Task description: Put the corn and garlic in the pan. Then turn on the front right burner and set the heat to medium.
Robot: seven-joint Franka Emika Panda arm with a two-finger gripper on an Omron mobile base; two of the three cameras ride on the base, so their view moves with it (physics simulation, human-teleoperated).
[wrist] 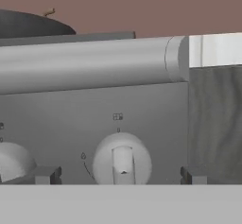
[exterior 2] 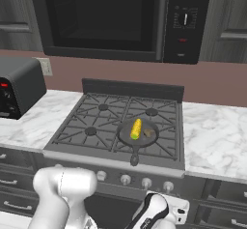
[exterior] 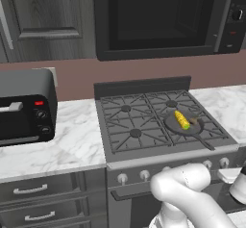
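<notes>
Both fingertips [wrist: 45,175] spread wide, straddling knob [wrist: 122,163], touching nothing.

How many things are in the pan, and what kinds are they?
In the pan on the stove:
Yellow corn: 1
Small brownish garlic: 1
Total: 2
</notes>
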